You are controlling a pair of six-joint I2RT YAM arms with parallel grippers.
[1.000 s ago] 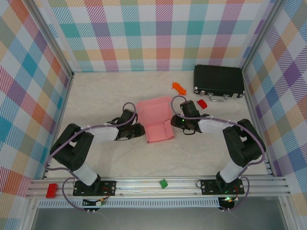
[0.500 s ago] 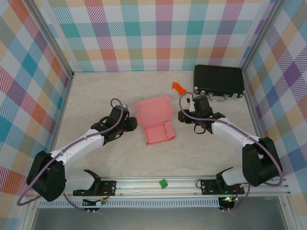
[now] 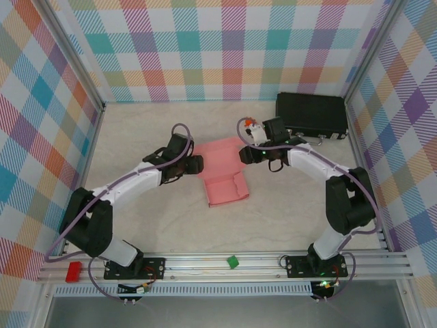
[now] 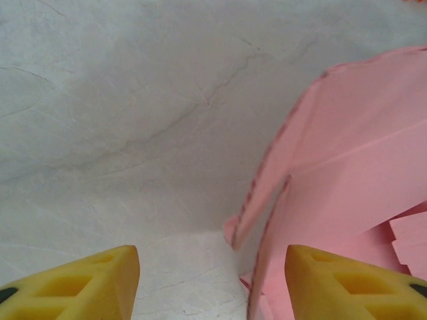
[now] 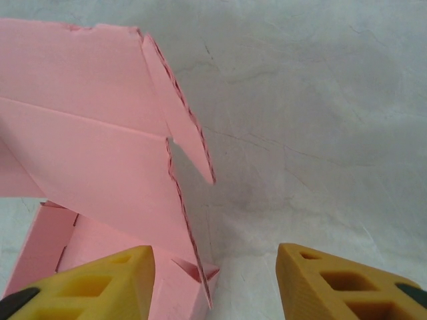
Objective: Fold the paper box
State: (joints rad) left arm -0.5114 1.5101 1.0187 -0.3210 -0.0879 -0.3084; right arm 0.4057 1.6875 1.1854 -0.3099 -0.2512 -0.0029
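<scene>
- Now, the pink thin-card paper box (image 3: pixel 225 184) lies mid-table, its tray formed and its lid panel lifted behind.
- The left gripper (image 3: pixel 196 164) and right gripper (image 3: pixel 246 156) have shifted from the tray's sides up to the lid's two side flaps. Both jaws, narrower a second ago, stand apart, holding nothing.
- Judging from this, tucking those flaps and closing the lid comes next.
- Farthest off, the black hard case (image 3: pixel 311 114) sits against the right wall.

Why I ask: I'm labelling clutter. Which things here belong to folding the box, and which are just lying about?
Job: paper box, left gripper, right gripper.
Lying about: black case, orange piece, green piece, red block.
</scene>
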